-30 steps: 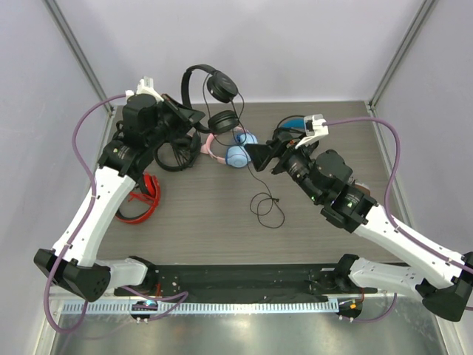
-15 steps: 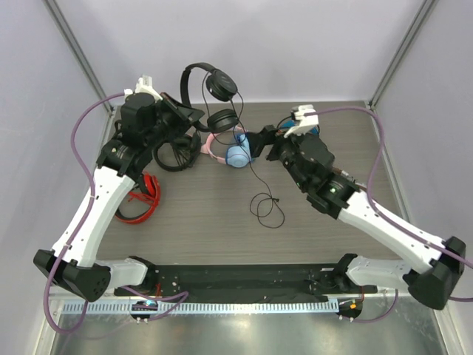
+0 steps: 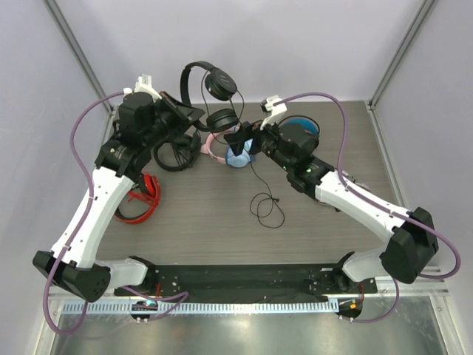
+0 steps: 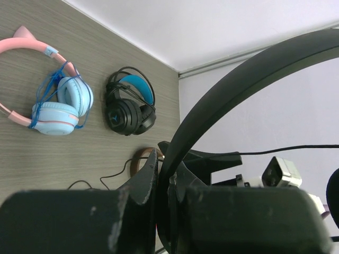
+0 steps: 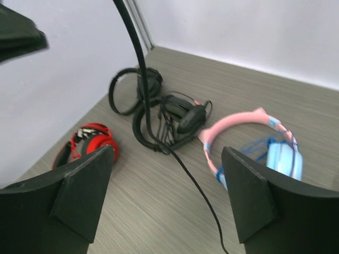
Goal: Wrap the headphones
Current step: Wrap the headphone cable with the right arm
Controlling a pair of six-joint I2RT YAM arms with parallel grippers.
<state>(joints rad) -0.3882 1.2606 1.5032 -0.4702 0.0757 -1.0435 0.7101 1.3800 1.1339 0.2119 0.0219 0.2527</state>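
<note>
**Left claw locks the headband, right claw gapes at the cable**

The left claw (image 4: 161, 172) is clamped tight on the headband (image 4: 228, 87) of the headphones (image 3: 222, 120). It holds them up off the desk (image 3: 199, 229), and in the top view both earcups (image 3: 222, 84) hang just to that claw's right. From there the cable (image 5: 142, 66) drops away and ends in a loose loop on the desk, below the right claw (image 3: 241, 140).

And that right claw is wide open, fingers (image 5: 85, 185) spread far apart, nothing in them! On its wrist view the cable hangs straight down through the gap between the fingers, and I can't tell whether it touches either one.

Beyond those fingers the pink-and-blue pair (image 5: 249, 137) lies on the right. A tangle of black headsets (image 5: 169, 119) sits straight ahead, and a red pair (image 5: 87, 140) lies off to the left. In the top view, to the right of the right claw, a bulky black pair (image 4: 130, 108) with blue lining lies flat on the desk, partly hidden by the arm.
</note>
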